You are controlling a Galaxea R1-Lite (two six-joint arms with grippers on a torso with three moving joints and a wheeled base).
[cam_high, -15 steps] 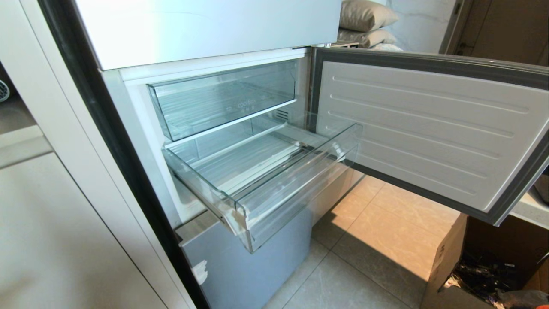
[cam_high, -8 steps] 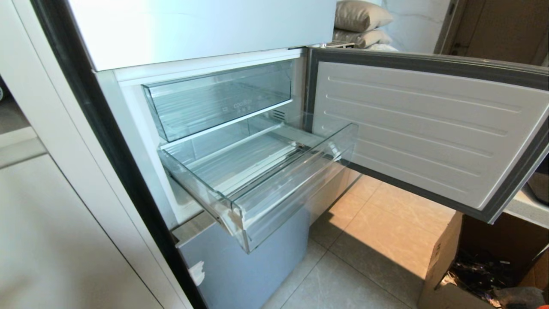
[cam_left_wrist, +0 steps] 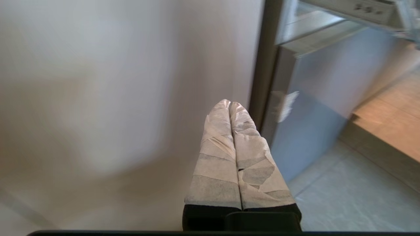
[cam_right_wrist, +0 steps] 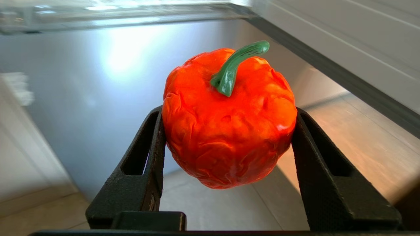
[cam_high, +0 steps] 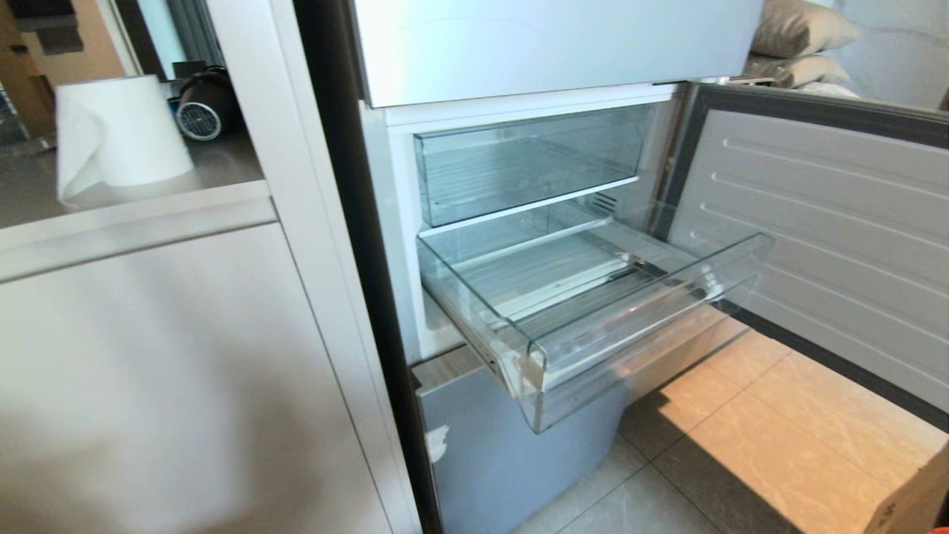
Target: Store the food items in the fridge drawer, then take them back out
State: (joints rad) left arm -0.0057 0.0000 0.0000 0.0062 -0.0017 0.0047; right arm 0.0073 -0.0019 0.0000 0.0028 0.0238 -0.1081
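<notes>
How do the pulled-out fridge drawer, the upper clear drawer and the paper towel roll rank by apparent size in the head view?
1. Pulled-out fridge drawer, largest.
2. Upper clear drawer.
3. Paper towel roll, smallest.
The pulled-out drawer sits nearer the camera, so its lead over the upper drawer may be partly nearness.

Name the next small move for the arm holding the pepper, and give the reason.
Probably move the right gripper, shut on the toy pepper, left toward the counter, away from the pulled-out fridge drawer. The pepper hangs low beneath the fridge, above the floor tiles, and the drawer looks empty. The left gripper is shut, holding nothing.
</notes>
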